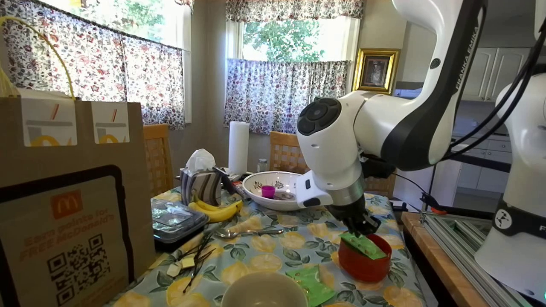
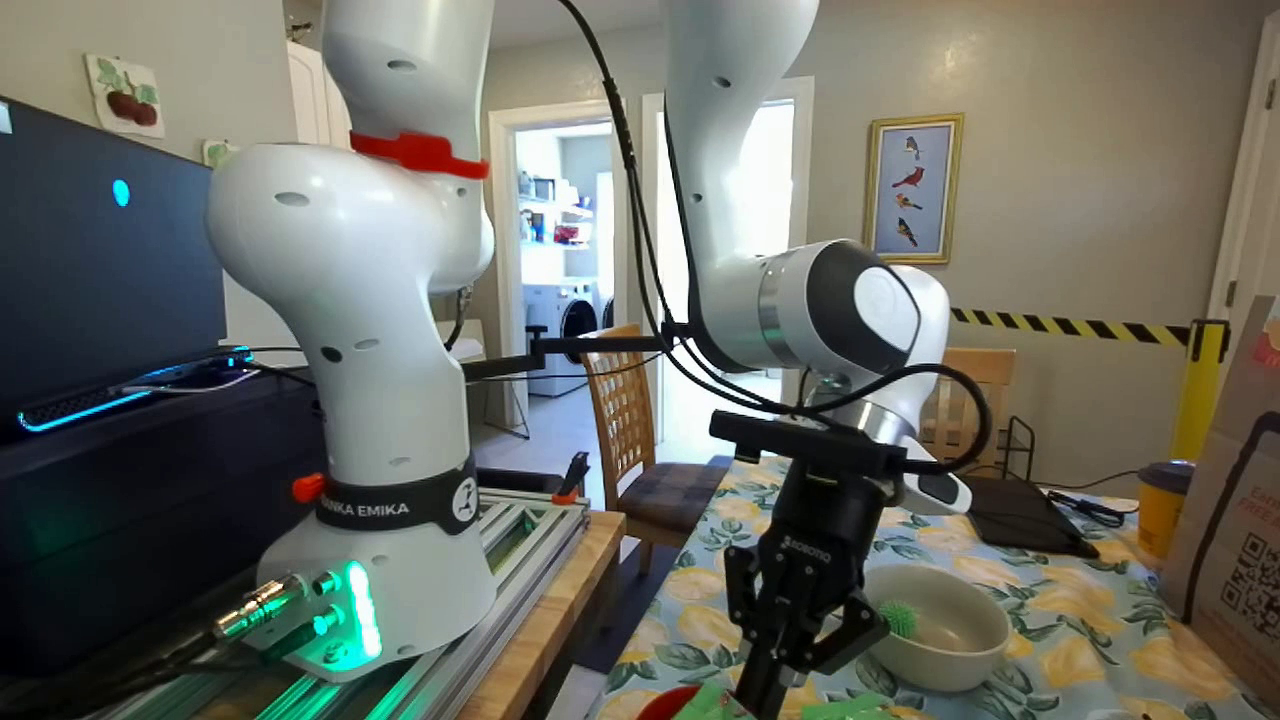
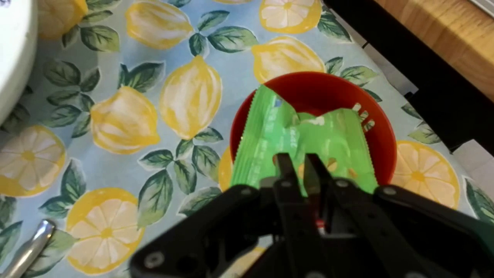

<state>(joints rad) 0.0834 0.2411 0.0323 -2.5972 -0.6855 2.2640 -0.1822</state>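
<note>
My gripper (image 3: 297, 156) points down over a red bowl (image 3: 320, 90) on the lemon-print tablecloth. Its fingers are close together with a narrow gap, and I see nothing clearly pinched between them. A shiny green packet (image 3: 266, 143) lies in the bowl, tilted against its rim, right at the fingertips; contact is unclear. In an exterior view the gripper (image 1: 367, 228) is just above the packet (image 1: 366, 247) and bowl (image 1: 364, 270). In an exterior view the bowl (image 2: 665, 704) is mostly cut off. A second green packet (image 1: 311, 285) lies flat beside the bowl.
A cream bowl (image 2: 935, 650) holds a green spiky ball (image 2: 897, 620). A large white bowl (image 1: 268, 204) holds a magenta cup (image 1: 268, 191). Bananas (image 1: 217, 212), a spoon (image 1: 256, 232), a tissue box (image 1: 200, 185), a plastic container (image 1: 175, 219) and a paper bag (image 1: 85, 162) stand farther off.
</note>
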